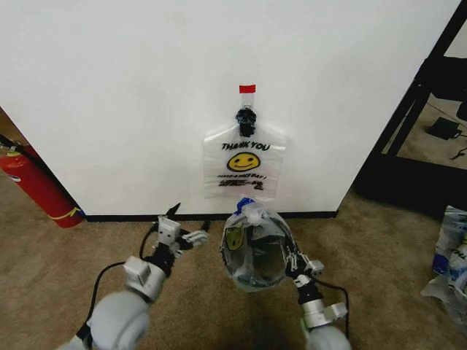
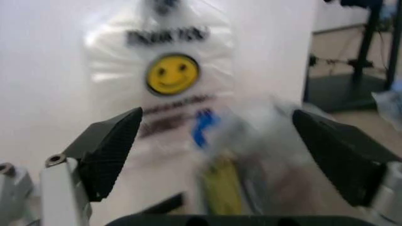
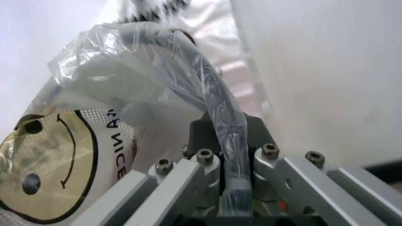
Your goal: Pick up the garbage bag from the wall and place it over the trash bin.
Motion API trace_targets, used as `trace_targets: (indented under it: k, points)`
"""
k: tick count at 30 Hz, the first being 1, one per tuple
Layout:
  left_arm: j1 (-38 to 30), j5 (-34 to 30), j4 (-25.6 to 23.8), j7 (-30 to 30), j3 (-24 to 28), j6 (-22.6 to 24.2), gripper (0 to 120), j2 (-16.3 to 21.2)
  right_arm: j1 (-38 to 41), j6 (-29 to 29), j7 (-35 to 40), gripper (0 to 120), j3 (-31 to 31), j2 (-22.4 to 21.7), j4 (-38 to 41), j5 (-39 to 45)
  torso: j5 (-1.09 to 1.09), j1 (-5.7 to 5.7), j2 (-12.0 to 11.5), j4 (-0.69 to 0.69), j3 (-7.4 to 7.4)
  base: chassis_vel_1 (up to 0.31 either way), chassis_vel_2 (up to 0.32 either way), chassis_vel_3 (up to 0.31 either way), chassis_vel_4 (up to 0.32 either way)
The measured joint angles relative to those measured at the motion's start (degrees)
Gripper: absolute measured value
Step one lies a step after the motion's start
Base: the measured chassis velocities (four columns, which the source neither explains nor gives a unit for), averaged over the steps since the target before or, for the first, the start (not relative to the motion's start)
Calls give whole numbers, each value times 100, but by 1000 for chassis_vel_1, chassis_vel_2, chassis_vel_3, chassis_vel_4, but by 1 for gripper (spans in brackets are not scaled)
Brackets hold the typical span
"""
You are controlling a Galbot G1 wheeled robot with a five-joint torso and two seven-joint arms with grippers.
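The bag on the bin (image 1: pixel 252 244) is a thin plastic one with a smiley face, and it lies draped over the bin (image 1: pixel 257 264), covering the rim and sides. The bin sits low in front of me, just below the wall (image 1: pixel 146 95); I cannot tell whether it rests on the carpet (image 1: pixel 58 255) or is lifted.

My right claw (image 1: pixel 298 261) is clamped narrow on the bin's rim, on my right side. Up close, plastic is pinched between the fingers (image 3: pixel 188 179) and the black rim. My left claw (image 1: pixel 182 235) hangs just left of the bin with its jaws spread wide, holding nothing and facing the wall.

I judge this to be the late step, fitting the bag around the rim. The next move would call for my free claw to take loose plastic and pull it down on the near-left side without tearing it.

By count: two smiley bags, this one and the bag on the wall (image 1: pixel 244 169) hanging from a dark clip (image 1: pixel 246 120); one bin; one fire extinguisher (image 1: pixel 33 182) at far left.
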Motion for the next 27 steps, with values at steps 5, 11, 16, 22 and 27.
trace_targets:
  k: [5,11,16,22,27]
  points:
    - [46,1346,735,382,113,-619,72,-315,78,48,516,1,-135,96,146,-631,-2,0,0,0,0,0,0,0,0]
    - [-98,2302,1130,657,323,-783,48,-423,173,225,549,1,-110,32,5,-1241,-1,0,0,0,0,0,0,0,0]
    - [-264,2308,1351,652,531,-579,31,-673,264,389,416,1,-111,144,-213,-1399,-1,0,0,0,0,0,0,0,0]
    - [-428,2234,1698,609,657,-411,10,-1057,377,654,294,1,-55,234,-427,-1871,0,0,0,0,1,0,0,0,0]
    - [-536,1776,1947,169,768,145,0,-1423,398,815,207,1,-58,315,-516,-2273,1,0,0,0,1,0,0,0,0]
